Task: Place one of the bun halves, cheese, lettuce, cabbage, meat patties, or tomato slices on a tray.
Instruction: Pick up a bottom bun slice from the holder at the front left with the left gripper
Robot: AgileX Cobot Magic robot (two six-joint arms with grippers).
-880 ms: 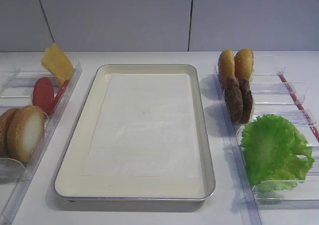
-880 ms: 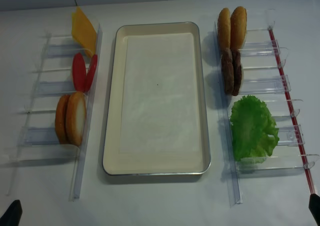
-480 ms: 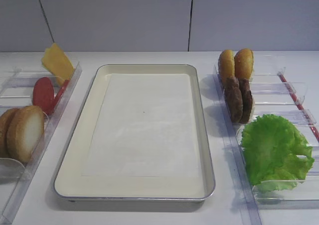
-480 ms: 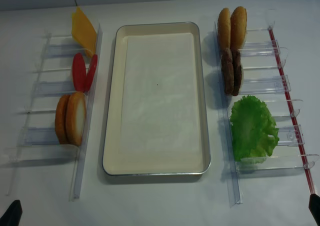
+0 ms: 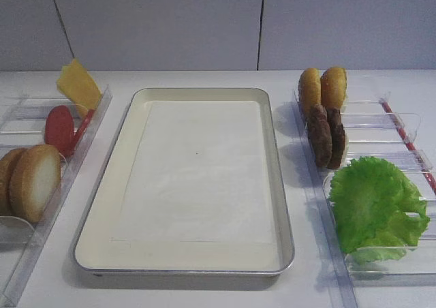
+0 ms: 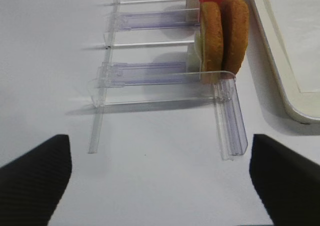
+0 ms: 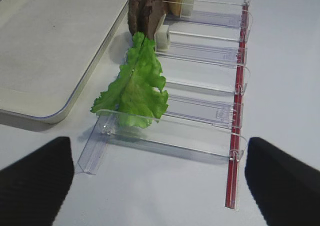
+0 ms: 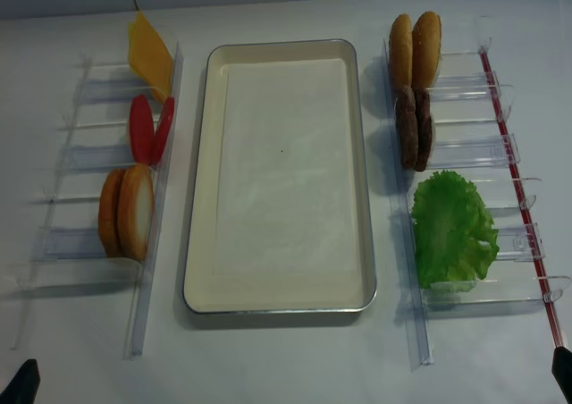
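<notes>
The cream tray (image 5: 197, 172) (image 8: 281, 172) lies empty in the middle. In the left racks stand the cheese (image 5: 78, 84), tomato slices (image 5: 60, 127) and bun halves (image 5: 34, 178) (image 6: 225, 33). The right racks hold domed buns (image 5: 323, 86), meat patties (image 5: 325, 136) (image 7: 145, 13) and lettuce (image 5: 375, 206) (image 7: 135, 83). No cabbage is in view. My left gripper (image 6: 160, 186) hovers open over bare table short of the bun rack. My right gripper (image 7: 159, 186) is open too, short of the lettuce rack. Both are empty.
Clear plastic racks (image 8: 89, 158) (image 8: 483, 154) flank the tray on both sides, the right one edged by a red strip (image 7: 235, 151). A grey wall (image 5: 259, 22) closes the back. White table (image 8: 286, 359) lies between the tray's near rim and both grippers.
</notes>
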